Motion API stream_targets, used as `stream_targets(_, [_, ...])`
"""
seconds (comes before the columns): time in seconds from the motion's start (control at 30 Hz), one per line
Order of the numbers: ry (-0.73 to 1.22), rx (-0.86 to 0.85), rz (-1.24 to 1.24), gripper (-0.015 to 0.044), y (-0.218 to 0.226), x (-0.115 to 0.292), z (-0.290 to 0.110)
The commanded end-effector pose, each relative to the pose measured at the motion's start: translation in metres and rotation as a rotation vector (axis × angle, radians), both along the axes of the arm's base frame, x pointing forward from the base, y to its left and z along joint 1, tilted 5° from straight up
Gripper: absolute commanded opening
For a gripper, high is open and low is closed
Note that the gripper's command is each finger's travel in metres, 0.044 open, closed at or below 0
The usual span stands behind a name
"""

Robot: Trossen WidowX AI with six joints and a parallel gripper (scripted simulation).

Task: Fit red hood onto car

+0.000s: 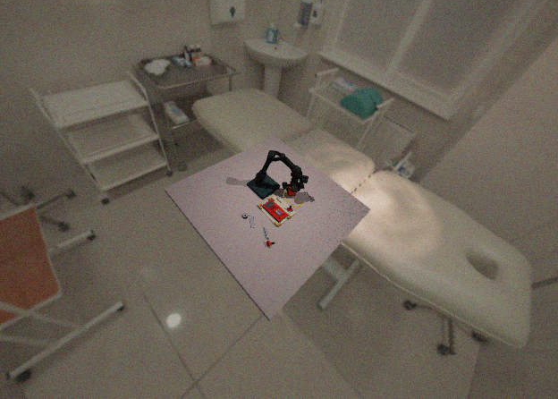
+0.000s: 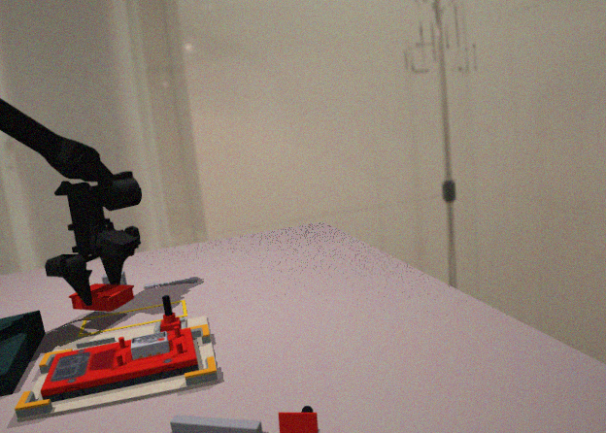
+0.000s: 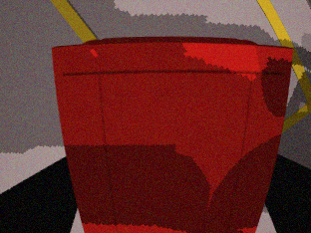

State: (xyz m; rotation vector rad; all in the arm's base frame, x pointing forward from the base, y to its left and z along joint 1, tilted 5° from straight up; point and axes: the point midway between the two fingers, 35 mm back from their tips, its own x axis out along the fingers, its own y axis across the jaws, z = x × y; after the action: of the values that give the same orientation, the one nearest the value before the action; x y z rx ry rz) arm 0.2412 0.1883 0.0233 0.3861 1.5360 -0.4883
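Note:
The red hood (image 2: 103, 295) (image 3: 173, 154) (image 1: 290, 190) is held just above the table behind the jig and fills the wrist view. My gripper (image 2: 100, 291) (image 1: 291, 188) reaches straight down over it with one finger on each side, shut on the hood. The red car chassis (image 2: 117, 362) (image 1: 274, 209) sits in its white jig (image 2: 147, 391) with yellow corners. The grey engine block (image 2: 149, 343) is on its deck with short red pegs around it. A black stick (image 2: 166, 305) rises at the chassis's far end.
A yellow outline (image 2: 182, 307) (image 3: 67, 8) is marked on the table around the hood. The arm's dark base (image 2: 16, 340) (image 1: 262, 185) stands left of the jig. A grey bar (image 2: 215, 424) and a small red block (image 2: 297, 421) lie near the front edge. A thin grey strip (image 2: 171, 283) lies behind the hood.

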Motion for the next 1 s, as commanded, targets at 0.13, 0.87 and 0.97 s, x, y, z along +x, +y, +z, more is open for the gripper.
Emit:
stream_targets(0.13, [-0.008, 0.006, -0.002, 0.0, 0.002, 0.002, 0.021])
stream_targets(0.87, [-0.008, 0.007, -0.002, 0.0, 0.005, 0.003, 0.069])
stream_targets(0.97, [-0.008, 0.007, -0.002, 0.0, 0.005, 0.003, 0.072])
